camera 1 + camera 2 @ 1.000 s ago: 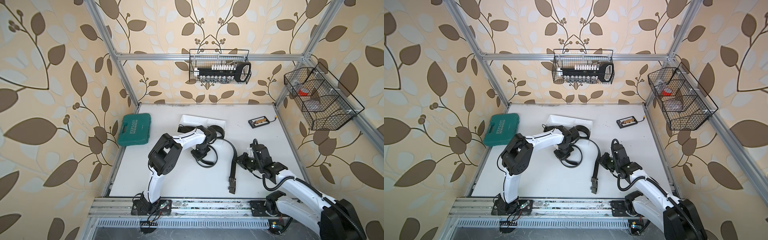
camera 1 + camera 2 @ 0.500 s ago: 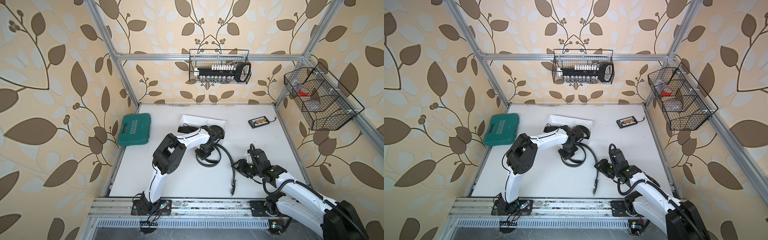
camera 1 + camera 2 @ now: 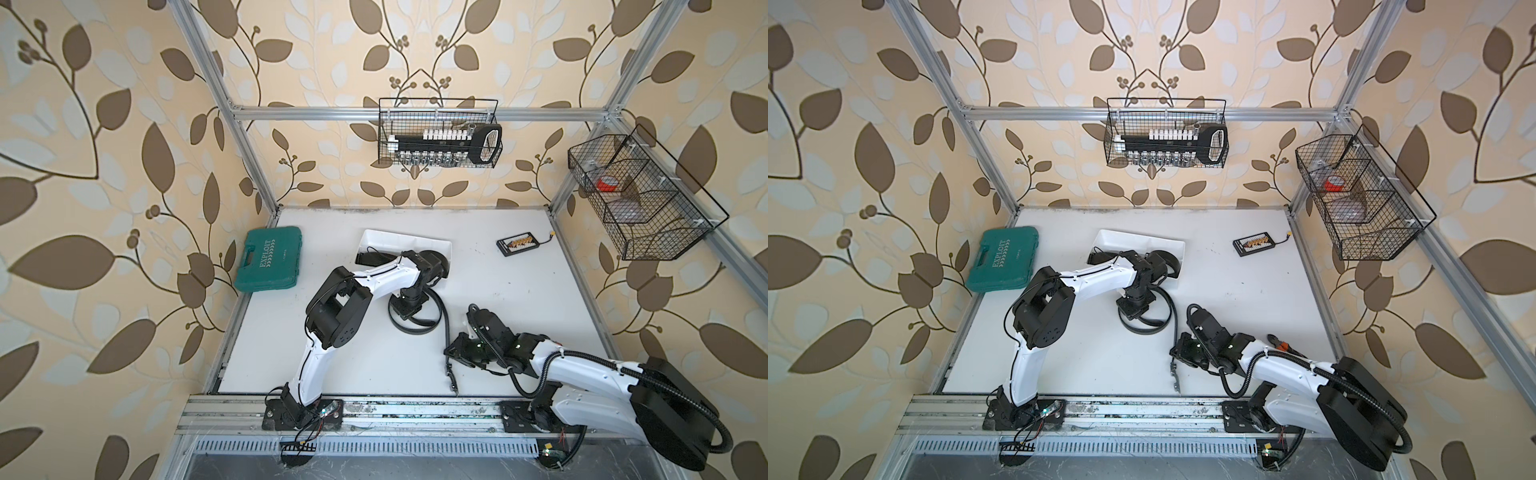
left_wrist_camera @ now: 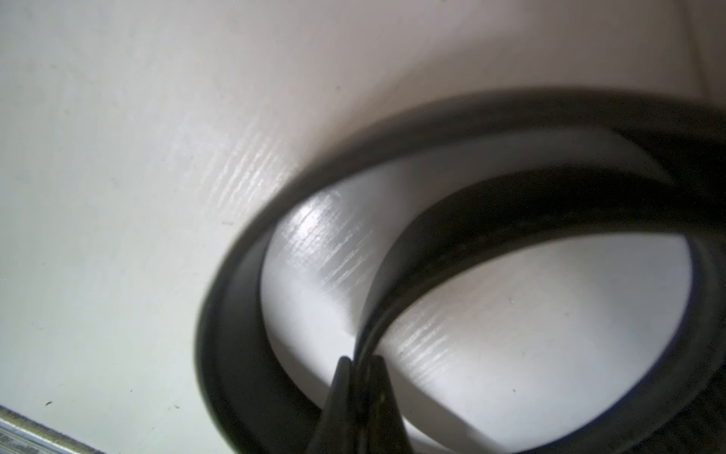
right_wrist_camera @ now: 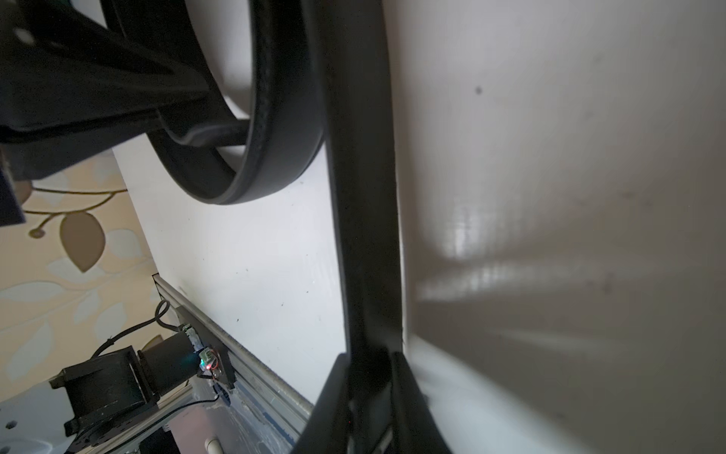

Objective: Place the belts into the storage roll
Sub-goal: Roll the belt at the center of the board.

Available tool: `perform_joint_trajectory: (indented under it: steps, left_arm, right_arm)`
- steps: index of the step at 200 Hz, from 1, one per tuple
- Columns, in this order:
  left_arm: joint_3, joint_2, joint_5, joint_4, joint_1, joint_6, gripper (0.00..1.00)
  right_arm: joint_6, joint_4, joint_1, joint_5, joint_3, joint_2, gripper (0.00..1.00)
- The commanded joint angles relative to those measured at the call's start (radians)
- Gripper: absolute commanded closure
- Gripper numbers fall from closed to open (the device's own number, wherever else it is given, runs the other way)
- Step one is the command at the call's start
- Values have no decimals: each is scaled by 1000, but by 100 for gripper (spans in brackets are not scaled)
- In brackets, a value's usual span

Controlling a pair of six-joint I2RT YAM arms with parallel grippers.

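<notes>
Belt point(image 3: 415, 331): our left end effector point(image 4: 361, 359) grips its coil, our right end effector point(image 5: 369, 355) is part open around its tail at five o'clock.

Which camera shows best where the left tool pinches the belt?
The left wrist view: close up, the left tool is shut on the belt, at its inner loop. In both top views the tool's body covers the pinch. The right wrist view catches the loop only from the side, in shadow.

The belt point(image 3: 415, 330) is black, the table point(image 3: 365, 370) white, the case point(image 3: 270, 259) green, the wallpaper point(image 3: 104, 166) beige with brown leaves.
</notes>
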Motion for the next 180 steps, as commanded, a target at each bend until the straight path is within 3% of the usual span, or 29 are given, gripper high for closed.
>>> perform_joint_trajectory:
  steps: [1, 34, 68, 105, 119, 137, 180]
  left_arm:
    - [-17, -32, 44, 6, 23, 34, 100]
    - [-38, -83, 24, 22, 28, 50, 100]
    - [-33, -62, 56, 21, 27, 71, 100]
    - [-35, -68, 68, 24, 28, 82, 100]
    - [-36, -74, 70, 24, 30, 92, 100]
    - [-44, -78, 89, 25, 31, 103, 100]
    - [-47, -84, 97, 7, 31, 134, 100]
  right_arm:
    - [90, 53, 29, 76, 80, 31, 80]
    - [48, 51, 29, 69, 72, 5, 76]
    - [-62, 3, 32, 5, 38, 8, 55]
    - [-86, 186, 59, -103, 4, 92, 58]
    - [-180, 240, 86, -132, 66, 148, 55]
    - [-355, 55, 116, -29, 158, 131, 49]
    - [-598, -140, 99, 241, 107, -190, 23]
